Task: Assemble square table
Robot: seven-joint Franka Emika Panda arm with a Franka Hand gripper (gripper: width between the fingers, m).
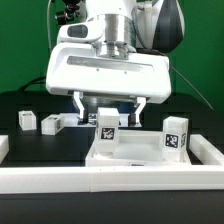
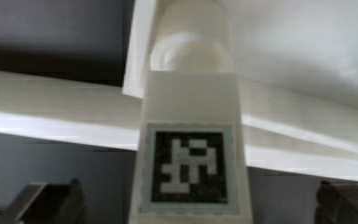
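Observation:
The square table's white slab [image 1: 150, 155] lies flat near the front. Two white tagged legs stand upright on it: one [image 1: 105, 126] at the exterior view's left corner, one [image 1: 176, 136] at the right corner. My gripper [image 1: 110, 105] hangs just above the left leg, open, with its fingers [image 1: 80, 103] clear of the leg on both sides. In the wrist view that leg [image 2: 190, 150] runs up the middle with its tag facing me. The gripper [image 2: 197, 205] straddles it, and a dark fingertip [image 2: 51, 202] stands apart from it. The slab's rim [image 2: 51, 110] crosses behind.
Two loose white legs [image 1: 26, 121] [image 1: 52, 123] lie on the black table at the exterior view's left. A long white border rail [image 1: 110, 185] runs along the front edge. A flat white piece [image 1: 68, 119] lies behind the left finger.

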